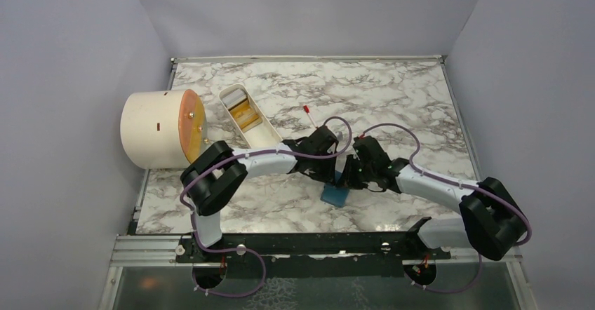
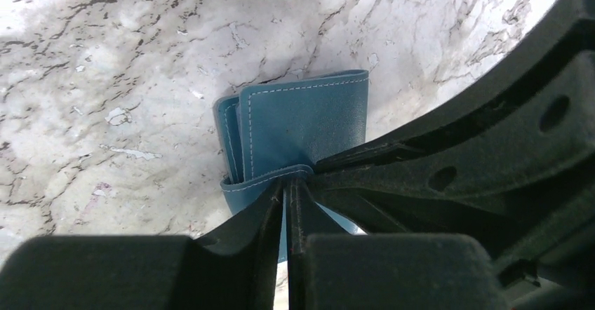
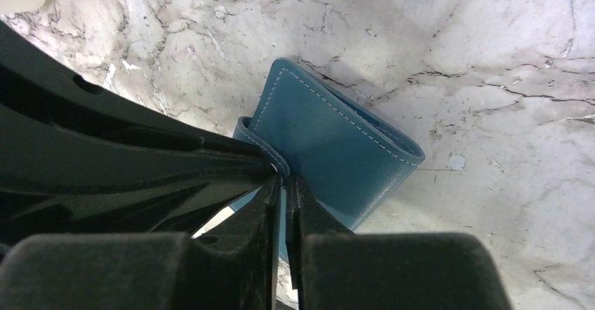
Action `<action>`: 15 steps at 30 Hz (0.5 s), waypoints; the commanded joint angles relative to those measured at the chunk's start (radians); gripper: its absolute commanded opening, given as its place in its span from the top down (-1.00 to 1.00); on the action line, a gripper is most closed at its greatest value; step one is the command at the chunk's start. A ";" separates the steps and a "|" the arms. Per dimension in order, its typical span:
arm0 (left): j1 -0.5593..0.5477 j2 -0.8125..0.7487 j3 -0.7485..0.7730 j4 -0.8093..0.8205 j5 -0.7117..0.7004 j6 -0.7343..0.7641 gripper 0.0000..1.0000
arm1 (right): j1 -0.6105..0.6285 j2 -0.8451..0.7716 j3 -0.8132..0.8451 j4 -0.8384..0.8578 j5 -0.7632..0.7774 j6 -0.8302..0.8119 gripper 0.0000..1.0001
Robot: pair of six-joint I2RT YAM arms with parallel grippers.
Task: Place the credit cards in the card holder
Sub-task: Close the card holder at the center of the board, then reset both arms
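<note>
The teal-blue card holder [image 1: 335, 195] lies folded on the marble table, near the middle front. It lies in the middle of the left wrist view [image 2: 303, 122] and the right wrist view [image 3: 339, 142]. My left gripper [image 2: 288, 185] is shut on its near flap edge. My right gripper [image 3: 282, 178] is opening at the same flap from the opposite side. The two grippers meet tip to tip above the holder [image 1: 344, 173]. A yellow-orange credit card [image 1: 246, 119] lies in the white tray. The dark grey card is not clearly visible.
The long white oval tray [image 1: 265, 136] lies slantwise at the back left. A cream cylinder [image 1: 151, 129] with a round orange face [image 1: 191, 125] lies on its side at the left edge. A small red-tipped stick [image 1: 308, 112] lies behind the grippers.
</note>
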 commanded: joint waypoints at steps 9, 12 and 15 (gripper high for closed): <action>0.097 -0.282 0.007 -0.015 -0.125 0.047 0.30 | 0.009 -0.240 0.150 -0.256 0.201 -0.092 0.05; 0.107 -0.364 0.012 -0.032 -0.146 0.060 0.11 | 0.009 -0.303 0.209 -0.334 0.245 -0.104 -0.19; 0.111 -0.446 0.037 -0.059 -0.169 0.084 -0.71 | 0.009 -0.359 0.294 -0.412 0.292 -0.115 -0.71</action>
